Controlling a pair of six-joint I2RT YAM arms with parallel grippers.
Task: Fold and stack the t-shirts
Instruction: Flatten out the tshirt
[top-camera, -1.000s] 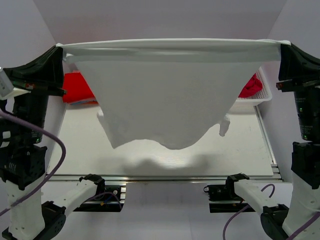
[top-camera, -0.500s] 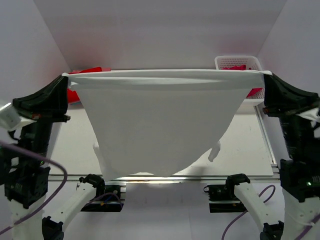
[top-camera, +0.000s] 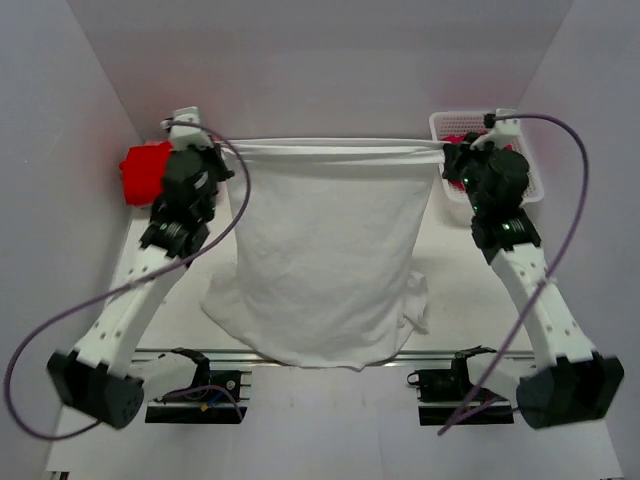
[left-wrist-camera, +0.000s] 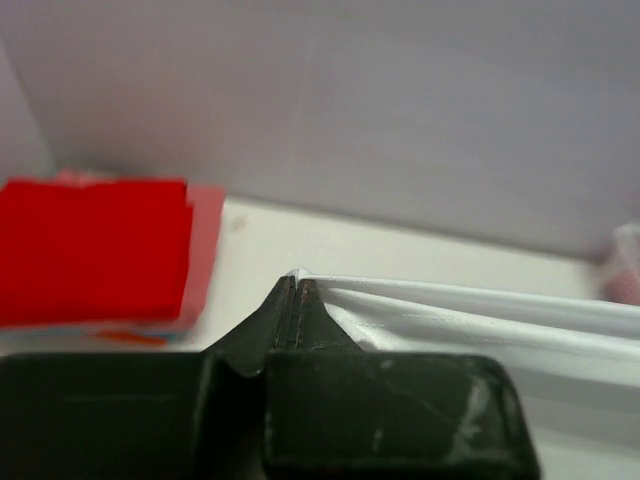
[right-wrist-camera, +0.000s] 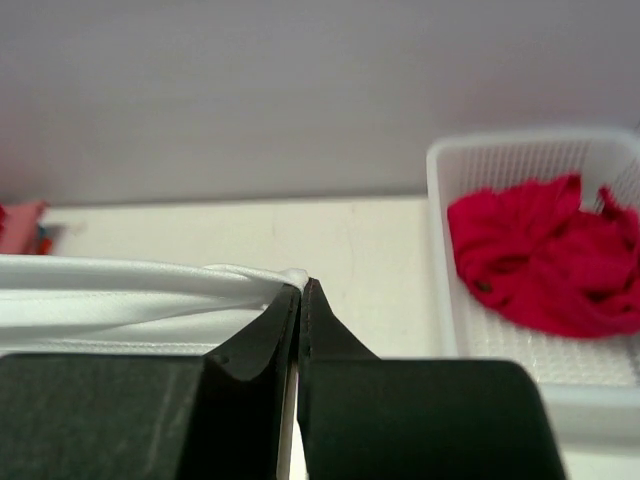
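A white t-shirt (top-camera: 325, 255) is stretched between both grippers at the far end of the table, its body draped toward the near edge. My left gripper (top-camera: 222, 150) is shut on the shirt's left corner (left-wrist-camera: 298, 275). My right gripper (top-camera: 446, 148) is shut on its right corner (right-wrist-camera: 296, 276). A folded red t-shirt (top-camera: 145, 172) lies at the far left and also shows in the left wrist view (left-wrist-camera: 95, 250). A crumpled red t-shirt (right-wrist-camera: 545, 255) lies in a white basket (right-wrist-camera: 440, 260) at the far right.
The white basket (top-camera: 527, 170) stands just right of the right gripper. The white shirt's lower hem (top-camera: 320, 355) hangs over the table's near rail. White walls close in the sides and back.
Both arms have swung down and forward to the far end of the table, carrying the white shirt. The shirt's body, which hung in the air, now hangs lower over the table.
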